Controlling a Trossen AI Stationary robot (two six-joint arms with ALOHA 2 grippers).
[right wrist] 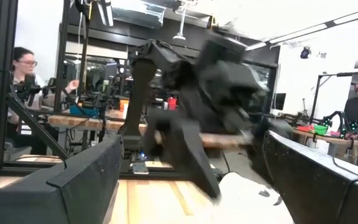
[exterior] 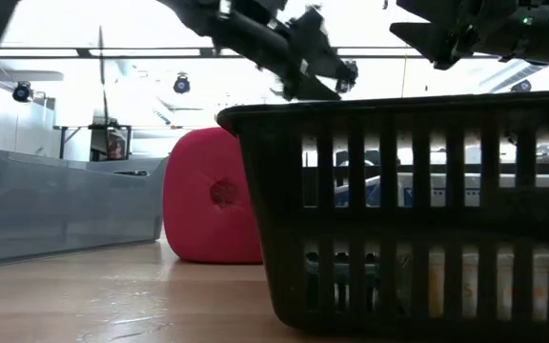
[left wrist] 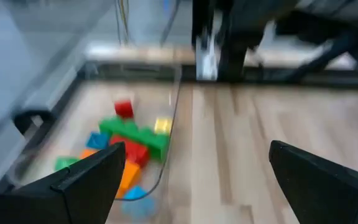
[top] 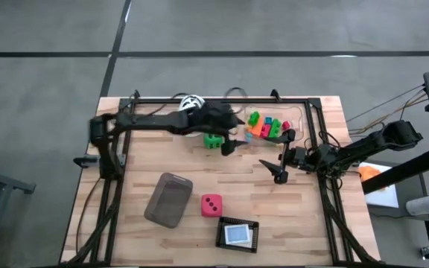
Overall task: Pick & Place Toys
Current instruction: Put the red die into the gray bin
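Note:
Small bright bricks [top: 265, 126] lie heaped in a clear plastic box [top: 298, 117] at the table's far right; the left wrist view shows the bricks [left wrist: 129, 140] too. My left gripper [top: 237, 138] hangs open above the table just left of that box, with nothing between its fingers [left wrist: 86, 180]. A green die [top: 212, 139] rests on the table under that arm's wrist. The pink-red die [top: 211, 205] sits on the wood nearer the front. My right gripper [top: 280, 155] waits open right of centre, holding nothing and facing the left gripper [right wrist: 210, 93].
A flat grey tray [top: 168, 199] lies left of the pink-red die. A black slotted basket [top: 238, 234] stands by the near edge and fills the low view [exterior: 417, 210]. A black frame [top: 315, 141] runs around the work area. Beyond the table, people are at benches.

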